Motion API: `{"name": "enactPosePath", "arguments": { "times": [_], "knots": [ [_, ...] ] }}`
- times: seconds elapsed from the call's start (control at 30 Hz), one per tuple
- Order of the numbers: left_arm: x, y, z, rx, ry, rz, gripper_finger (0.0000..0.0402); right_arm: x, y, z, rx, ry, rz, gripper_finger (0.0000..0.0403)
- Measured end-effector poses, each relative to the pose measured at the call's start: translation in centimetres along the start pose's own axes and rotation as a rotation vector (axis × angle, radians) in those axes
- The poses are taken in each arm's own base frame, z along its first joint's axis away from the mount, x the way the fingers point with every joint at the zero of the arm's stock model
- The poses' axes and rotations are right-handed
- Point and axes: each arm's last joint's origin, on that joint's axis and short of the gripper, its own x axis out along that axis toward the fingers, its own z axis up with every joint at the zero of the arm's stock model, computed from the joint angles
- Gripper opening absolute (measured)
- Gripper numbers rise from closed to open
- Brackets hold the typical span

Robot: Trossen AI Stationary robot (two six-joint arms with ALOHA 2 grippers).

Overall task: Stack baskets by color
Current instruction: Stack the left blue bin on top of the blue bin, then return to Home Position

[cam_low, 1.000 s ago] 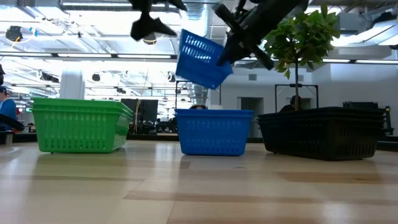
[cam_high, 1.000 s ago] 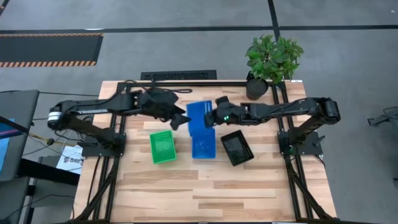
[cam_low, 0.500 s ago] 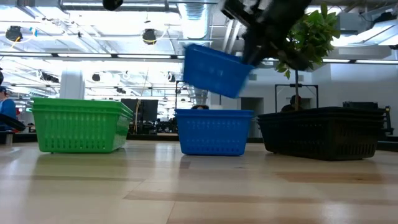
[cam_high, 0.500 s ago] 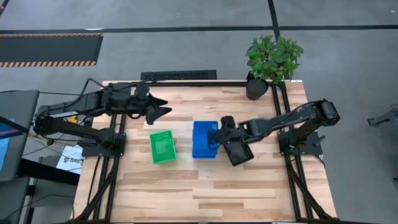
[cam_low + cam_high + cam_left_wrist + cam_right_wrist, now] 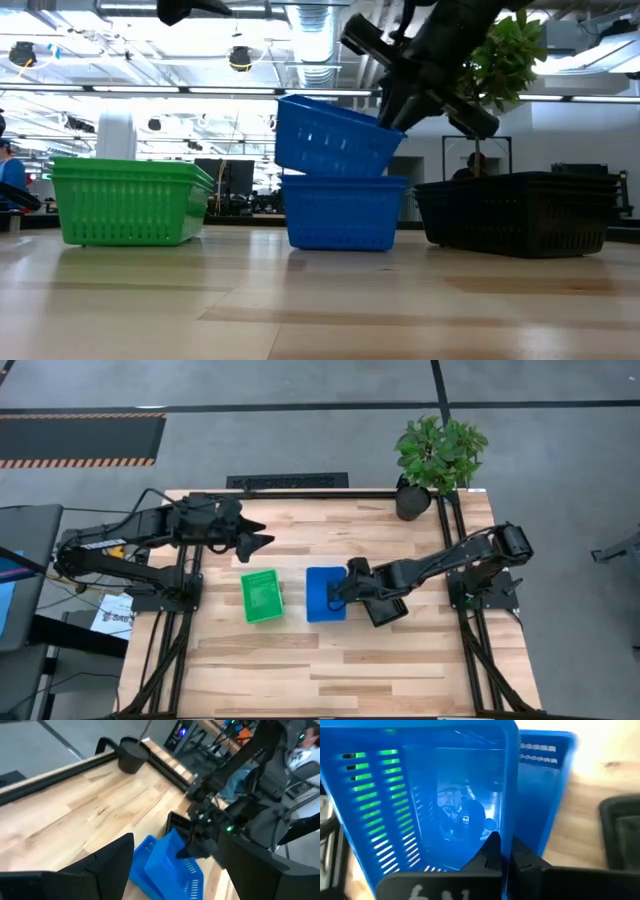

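Blue basket point(image 5: 335, 138) is tilting into the blue stack point(image 5: 345, 212) mid-surface, right gripper point(image 5: 338, 592) jaws clamping its rim (left gripper point(image 5: 262, 541) is hovering apart, jaws spread).

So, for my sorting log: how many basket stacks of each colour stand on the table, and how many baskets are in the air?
green basket stack: 1
blue basket stack: 1
black basket stack: 1
blue basket held tilted by the right gripper: 1
Total: 4
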Motion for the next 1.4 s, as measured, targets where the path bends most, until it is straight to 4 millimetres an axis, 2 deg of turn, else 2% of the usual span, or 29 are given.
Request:
{"name": "enactPosePath", "arguments": {
  "times": [0.67, 0.87, 1.2, 1.4],
  "knots": [
    [0.1, 0.1, -0.1, -0.003, 0.009, 0.015, 0.0278, -0.2, -0.5, 0.2, 0.03, 0.079, -0.052, 0.0022],
    [0.1, 0.1, -0.1, -0.004, 0.009, 0.015, 0.0278, -0.2, -0.8, 0.2, 0.038, 0.081, -0.075, 0.006],
    [0.1, 0.1, -0.2, -0.004, 0.012, 0.017, 0.0278, -0.3, -0.8, 0.2, 0.036, 0.082, -0.084, 0.0147],
    [0.1, 0.2, -0.2, -0.003, 0.016, 0.017, 0.0278, -1.6, -0.8, 0.9, 0.032, 0.078, -0.077, 0.0163]
  ]
}}
